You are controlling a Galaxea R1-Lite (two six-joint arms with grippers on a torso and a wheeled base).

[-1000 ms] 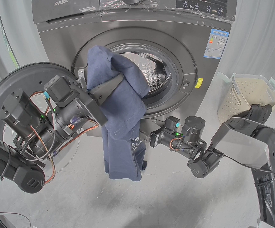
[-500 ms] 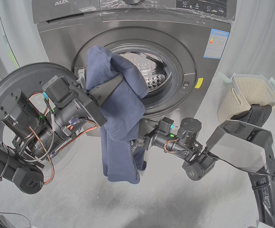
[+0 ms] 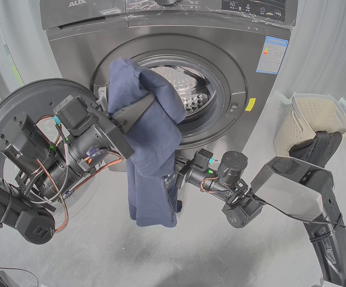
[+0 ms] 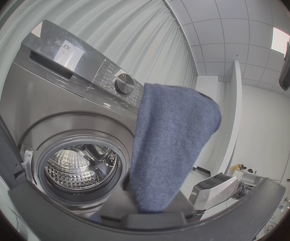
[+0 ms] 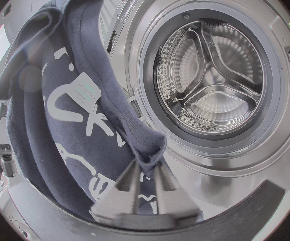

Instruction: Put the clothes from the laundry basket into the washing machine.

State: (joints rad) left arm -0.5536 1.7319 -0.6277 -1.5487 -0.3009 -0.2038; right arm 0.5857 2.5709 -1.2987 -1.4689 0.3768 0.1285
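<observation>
A dark blue garment (image 3: 153,140) with white lettering hangs in front of the washing machine's open drum (image 3: 197,96). My left gripper (image 3: 143,102) holds it up at the left rim of the opening, shut on the garment, with cloth (image 4: 171,141) draped over the fingers. My right gripper (image 3: 173,172) is low, below the drum opening, at the garment's right side. In the right wrist view its fingers (image 5: 131,181) pinch the ribbed edge of the garment (image 5: 68,111). The drum (image 5: 215,81) behind holds no clothes.
The round door (image 3: 25,100) stands swung open at the left, behind my left arm. A cream laundry basket (image 3: 320,112) sits on the floor at the right of the grey washing machine (image 3: 236,56), with a dark garment (image 3: 320,142) hanging over its front edge.
My right arm has moved left along the machine's front to the hanging garment. The garment's lower part has shifted slightly. My left arm has barely moved.
</observation>
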